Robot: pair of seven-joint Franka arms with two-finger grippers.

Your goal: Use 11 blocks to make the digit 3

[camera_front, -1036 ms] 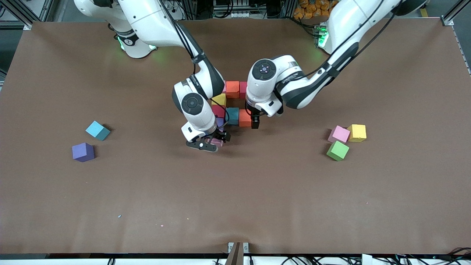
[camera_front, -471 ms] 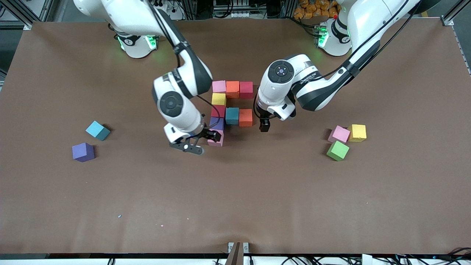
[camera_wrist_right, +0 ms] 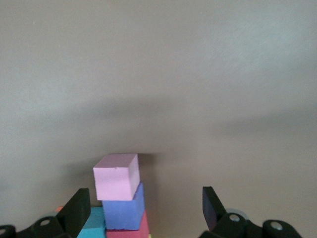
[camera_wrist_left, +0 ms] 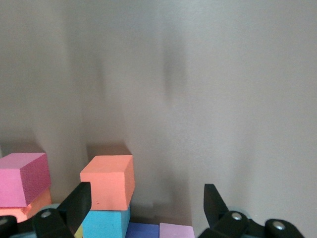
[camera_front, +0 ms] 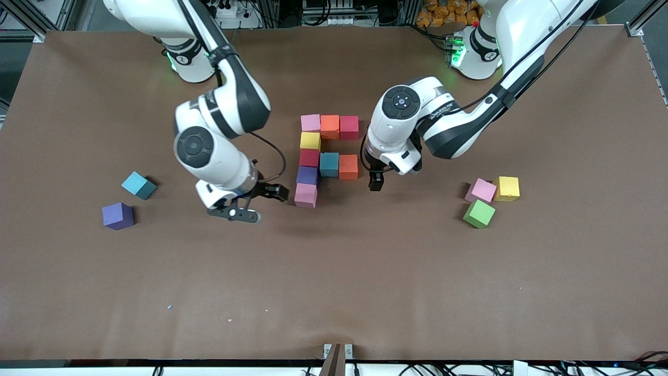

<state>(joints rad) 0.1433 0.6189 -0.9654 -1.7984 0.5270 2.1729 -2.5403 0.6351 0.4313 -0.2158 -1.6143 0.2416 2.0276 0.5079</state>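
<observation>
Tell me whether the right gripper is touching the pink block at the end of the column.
Apart. The front view shows bare table between the right gripper and the pink block; its open fingers hold nothing.

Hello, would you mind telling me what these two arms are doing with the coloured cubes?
They are building a digit 3 from blocks; nine sit in place mid-table. The right gripper, open and empty, is beside the pink block at the figure's near end. The left gripper, also open, hovers by the orange block. Five loose blocks wait near the table's two ends.
</observation>
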